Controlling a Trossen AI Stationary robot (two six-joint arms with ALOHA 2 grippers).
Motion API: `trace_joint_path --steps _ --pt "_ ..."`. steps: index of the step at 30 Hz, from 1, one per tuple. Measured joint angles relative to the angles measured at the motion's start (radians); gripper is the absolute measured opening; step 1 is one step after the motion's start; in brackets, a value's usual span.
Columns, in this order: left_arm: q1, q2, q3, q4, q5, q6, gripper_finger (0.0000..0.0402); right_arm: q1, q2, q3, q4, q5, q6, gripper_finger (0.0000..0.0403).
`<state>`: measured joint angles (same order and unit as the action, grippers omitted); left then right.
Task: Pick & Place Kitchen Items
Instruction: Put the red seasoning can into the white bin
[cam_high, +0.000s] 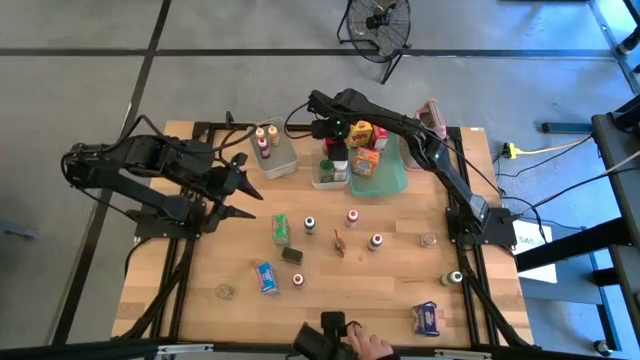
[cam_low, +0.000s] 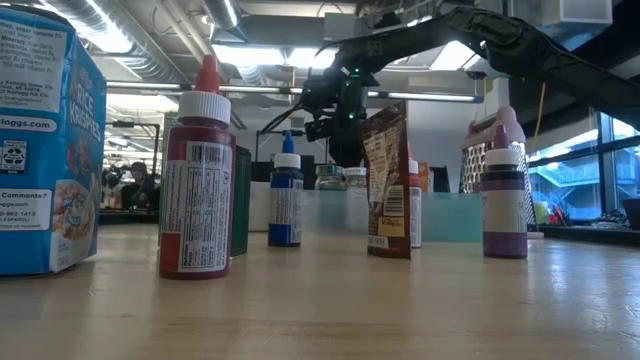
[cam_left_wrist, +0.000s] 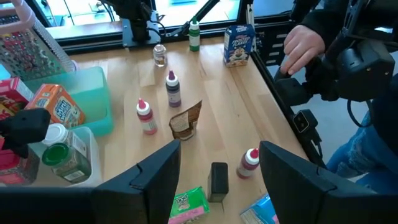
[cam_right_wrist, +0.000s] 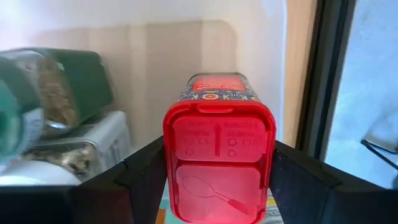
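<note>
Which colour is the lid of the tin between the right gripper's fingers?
Red. The tin's lid shows best in the right wrist view, between the right gripper fingers.

A grey floor (cam_high: 120, 90) crossed by dark lines surrounds the wooden table (cam_high: 390, 280). A black fan (cam_high: 378, 22) stands beyond it. Bright ceiling lights (cam_low: 255, 52) and tall windows (cam_low: 575, 165) fill the room.

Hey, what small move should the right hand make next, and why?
Probably lift the right hand straight up. The red-lidded spice tin stands upright inside the clear plastic bin beside a green-lidded jar, in front of that hand, so a gentle rise should show whether it is free. The left hand waits open at the wooden table's left.
</note>
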<state>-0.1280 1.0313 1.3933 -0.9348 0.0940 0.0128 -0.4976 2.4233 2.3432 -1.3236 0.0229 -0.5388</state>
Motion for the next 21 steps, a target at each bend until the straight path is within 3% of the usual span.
trace_joint_path --steps 10,15,21 --pt "0.0 0.0 0.0 0.0 0.0 -0.001 0.0212 0.0 0.0 0.0 -0.002 -0.007 0.017 0.0304" --pt "0.0 0.0 0.0 0.0 0.0 -0.007 0.0212 0.007 -0.001 0.011 -0.013 0.063 0.029 0.033" --pt "0.0 0.001 0.0 -0.003 -0.006 -0.04 0.0212 0.032 -0.053 0.012 0.002 0.136 0.03 0.0332"
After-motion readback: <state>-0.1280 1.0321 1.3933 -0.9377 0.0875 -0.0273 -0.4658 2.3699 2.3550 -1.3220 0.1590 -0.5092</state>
